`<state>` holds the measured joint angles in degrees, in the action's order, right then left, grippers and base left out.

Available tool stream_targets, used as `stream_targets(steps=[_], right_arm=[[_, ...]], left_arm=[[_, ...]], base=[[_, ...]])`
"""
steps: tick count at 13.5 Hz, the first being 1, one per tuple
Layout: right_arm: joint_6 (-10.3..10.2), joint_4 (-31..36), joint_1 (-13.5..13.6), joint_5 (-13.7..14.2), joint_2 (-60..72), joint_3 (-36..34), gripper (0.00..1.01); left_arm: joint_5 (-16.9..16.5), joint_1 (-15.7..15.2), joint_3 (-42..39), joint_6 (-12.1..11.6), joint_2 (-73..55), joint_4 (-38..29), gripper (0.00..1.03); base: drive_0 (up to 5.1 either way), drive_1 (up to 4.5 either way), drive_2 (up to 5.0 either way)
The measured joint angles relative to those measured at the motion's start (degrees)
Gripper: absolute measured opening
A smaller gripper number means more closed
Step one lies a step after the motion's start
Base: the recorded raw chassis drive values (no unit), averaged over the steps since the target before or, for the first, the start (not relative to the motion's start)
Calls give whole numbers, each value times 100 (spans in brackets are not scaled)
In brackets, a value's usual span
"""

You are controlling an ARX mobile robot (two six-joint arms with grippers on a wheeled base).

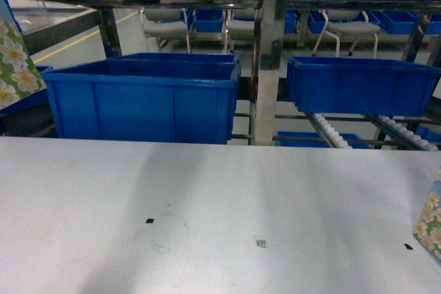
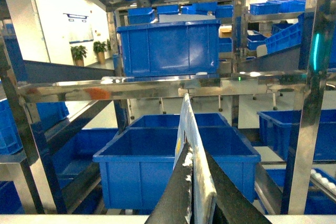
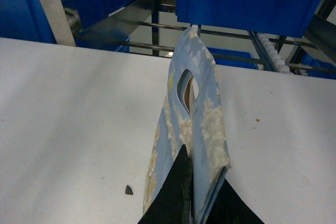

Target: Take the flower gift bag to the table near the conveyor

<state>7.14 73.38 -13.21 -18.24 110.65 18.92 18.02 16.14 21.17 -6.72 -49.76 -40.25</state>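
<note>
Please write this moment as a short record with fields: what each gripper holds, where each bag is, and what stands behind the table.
left gripper: shut on green flower gift bag, raised at the left edge of the head view
right gripper: shut on blue flower gift bag, over the table
behind table: conveyor with white rollers, blue bins
table marks: small black code mark

Right hand (image 3: 190, 195) pinching blue floral bag (image 3: 202, 108) above table (image 3: 79, 108).
</note>
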Motion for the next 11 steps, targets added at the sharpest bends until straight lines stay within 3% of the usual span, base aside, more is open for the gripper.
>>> stream_targets(steps=[4, 8, 11], right_arm=[[-46, 83, 520, 212, 402, 17, 2], [-83, 175, 656, 378, 525, -55, 2], [-186, 15, 684, 590, 391, -382, 35]], left_arm=[[0, 0, 0, 0, 0, -2, 2], [2, 0, 0, 0, 0, 0, 2], [2, 0, 0, 0, 0, 0, 2]], base=[[0, 0, 0], [0, 0, 0], [0, 0, 0]])
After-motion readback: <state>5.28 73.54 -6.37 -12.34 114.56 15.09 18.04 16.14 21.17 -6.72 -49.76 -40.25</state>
